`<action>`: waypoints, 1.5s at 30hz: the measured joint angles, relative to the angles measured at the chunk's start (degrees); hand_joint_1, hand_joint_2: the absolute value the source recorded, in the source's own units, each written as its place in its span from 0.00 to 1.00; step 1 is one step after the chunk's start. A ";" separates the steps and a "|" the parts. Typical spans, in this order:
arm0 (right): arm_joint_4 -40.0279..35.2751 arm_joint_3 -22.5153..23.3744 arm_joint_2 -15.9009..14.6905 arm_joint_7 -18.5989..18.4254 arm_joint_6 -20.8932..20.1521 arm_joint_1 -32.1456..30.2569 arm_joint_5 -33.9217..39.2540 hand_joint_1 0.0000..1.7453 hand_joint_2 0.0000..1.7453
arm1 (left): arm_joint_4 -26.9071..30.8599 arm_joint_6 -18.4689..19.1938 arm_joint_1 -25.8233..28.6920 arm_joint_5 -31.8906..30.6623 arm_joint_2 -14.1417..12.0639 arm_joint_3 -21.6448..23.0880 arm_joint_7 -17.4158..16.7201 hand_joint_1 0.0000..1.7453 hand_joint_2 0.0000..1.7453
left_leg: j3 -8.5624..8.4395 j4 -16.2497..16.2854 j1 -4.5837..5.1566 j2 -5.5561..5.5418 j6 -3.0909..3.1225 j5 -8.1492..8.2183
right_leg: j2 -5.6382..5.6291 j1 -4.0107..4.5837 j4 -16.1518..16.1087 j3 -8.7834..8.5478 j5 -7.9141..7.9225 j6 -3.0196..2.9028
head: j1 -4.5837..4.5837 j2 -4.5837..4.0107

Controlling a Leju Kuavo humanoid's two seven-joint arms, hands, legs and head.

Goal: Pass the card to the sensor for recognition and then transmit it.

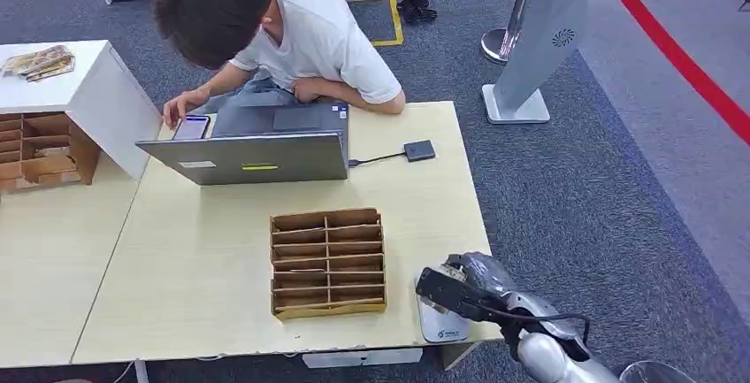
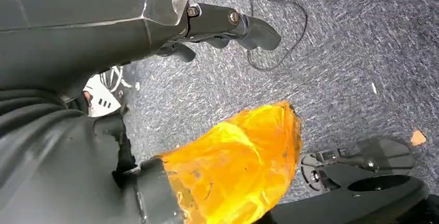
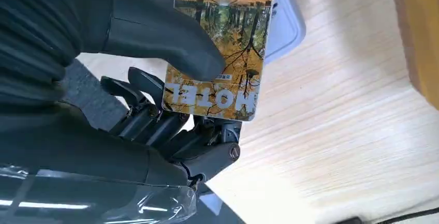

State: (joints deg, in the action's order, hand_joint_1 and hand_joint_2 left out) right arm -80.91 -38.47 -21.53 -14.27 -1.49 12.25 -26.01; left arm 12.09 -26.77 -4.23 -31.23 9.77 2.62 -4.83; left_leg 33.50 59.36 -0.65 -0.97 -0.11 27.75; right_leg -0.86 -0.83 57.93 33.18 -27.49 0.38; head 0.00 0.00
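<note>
The orange-brown hotel key card (image 3: pixel 220 48), its top cut off in the right wrist view, is pinched between the right hand's (image 1: pixel 464 287) thumb and dark fingers (image 3: pixel 150 115) just above the white sensor pad (image 1: pixel 440 323), which the hand largely hides, at the light wooden table's (image 1: pixel 195 268) near corner. The left hand (image 2: pixel 228 27) hangs over grey carpet (image 2: pixel 352 53), fingers loosely apart, holding nothing.

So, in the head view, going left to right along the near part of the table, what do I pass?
Wooden slotted organizer → white sensor pad at the table's near right corner → right hand over that pad, pinching the card between thumb and fingers.
</note>
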 joint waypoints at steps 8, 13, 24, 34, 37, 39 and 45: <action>0.04 1.22 1.55 -1.33 0.31 -0.86 -4.87 1.00 1.00 | 0.00 0.07 -0.01 -0.33 0.22 0.00 -0.42 0.00 0.00 | 0.00 0.00 0.00 0.00 0.00 0.00 | 0.00 0.00 0.00 0.00 0.00 0.00 | 0.00 0.00; 0.07 1.77 2.47 -1.75 0.09 -1.31 -6.38 1.00 1.00 | 0.00 0.20 0.00 -0.50 0.22 0.00 -0.48 0.00 0.00 | 0.00 0.00 0.00 0.00 0.00 0.00 | 0.00 0.00 0.00 0.00 0.00 0.00 | 0.00 0.00; 0.24 2.16 3.39 -1.94 -0.13 -1.55 -6.88 1.00 1.00 | 0.00 0.24 0.00 -0.57 0.22 0.00 -0.48 0.00 0.00 | 0.00 0.00 0.00 0.00 0.00 0.00 | 0.00 0.00 0.00 0.00 0.00 0.00 | 0.00 0.00; 0.37 3.26 4.52 -2.12 -0.42 -1.98 -8.96 1.00 1.00 | 0.00 0.42 0.00 -0.66 0.24 0.00 -0.81 0.00 0.00 | 0.00 0.00 0.00 0.00 0.00 0.00 | 0.00 0.00 0.00 0.00 0.00 0.00 | 0.00 0.00; 0.37 3.67 4.90 -2.12 -0.37 -2.12 -9.33 1.00 1.00 | 0.00 0.42 0.00 -0.66 0.24 0.00 -0.81 0.00 0.00 | 0.00 0.00 0.00 0.00 0.00 0.00 | 0.00 0.00 0.00 0.00 0.00 0.00 | 0.00 0.00; 0.37 3.89 5.07 -2.12 -0.35 -2.23 -9.48 1.00 1.00 | 0.00 0.42 0.00 -0.66 0.24 0.00 -0.81 0.00 0.00 | 0.00 0.00 0.00 0.00 0.00 0.00 | 0.00 0.00 0.00 0.00 0.00 0.00 | 0.00 0.00; 0.13 4.74 5.44 -2.12 -0.24 -2.40 -10.71 1.00 1.00 | 0.00 0.44 0.02 -0.66 0.24 0.00 -0.81 0.00 0.00 | 0.00 0.00 0.00 0.00 0.00 0.00 | 0.00 0.00 0.00 0.00 0.00 0.00 | 0.00 0.00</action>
State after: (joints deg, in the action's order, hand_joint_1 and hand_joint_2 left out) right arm -80.78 -33.72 -16.09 -16.39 -1.73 9.84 -36.72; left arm 12.09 -26.34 -4.21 -31.89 10.01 2.62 -5.64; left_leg 33.50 59.36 -0.65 -0.97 -0.11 27.75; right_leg -0.87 -0.83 57.93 33.18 -27.49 0.38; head 0.00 0.00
